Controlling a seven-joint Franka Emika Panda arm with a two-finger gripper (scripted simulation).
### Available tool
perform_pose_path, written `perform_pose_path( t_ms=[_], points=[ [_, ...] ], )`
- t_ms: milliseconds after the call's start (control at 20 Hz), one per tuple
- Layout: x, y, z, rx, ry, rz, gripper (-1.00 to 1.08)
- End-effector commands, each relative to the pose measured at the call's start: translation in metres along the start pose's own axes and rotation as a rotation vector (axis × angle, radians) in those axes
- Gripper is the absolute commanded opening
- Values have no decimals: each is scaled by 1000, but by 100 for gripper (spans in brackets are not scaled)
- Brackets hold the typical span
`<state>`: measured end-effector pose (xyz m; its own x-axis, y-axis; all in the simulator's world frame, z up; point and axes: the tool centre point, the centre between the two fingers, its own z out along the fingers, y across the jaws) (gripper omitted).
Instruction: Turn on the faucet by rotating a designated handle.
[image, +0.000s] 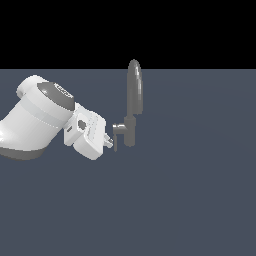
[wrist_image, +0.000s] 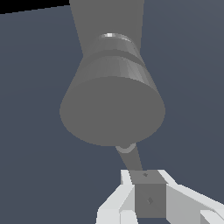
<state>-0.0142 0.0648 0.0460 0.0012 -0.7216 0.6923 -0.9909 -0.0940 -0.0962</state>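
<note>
Item: faucet (image: 133, 102), grey, upright on the table (image: 190, 200), its handle (image: 118, 129) projecting sideways from the short body toward your white arm (image: 35, 120). Risk, as judged: if you turn off-axis or too quickly, the handle's small square tip (wrist_image: 150, 194) may slide out from the fingers. Gripper (image: 109, 142): nearly together, fingers (wrist_image: 124, 199) flanking and apparently clamping that tip.

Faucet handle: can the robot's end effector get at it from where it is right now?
Probably yes. The end effector already sits right at the handle sticking out of the faucet. In the wrist view its fingers flank the handle's end, with its small square tip between them.
</note>
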Motion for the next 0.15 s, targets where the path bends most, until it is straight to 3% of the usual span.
perform_pose_path(
  t_ms=[0,100],
  points=[
    [0,6,26,-36,20,-4,-100],
    [-2,5,29,-39,20,-4,-100]
  ],
)
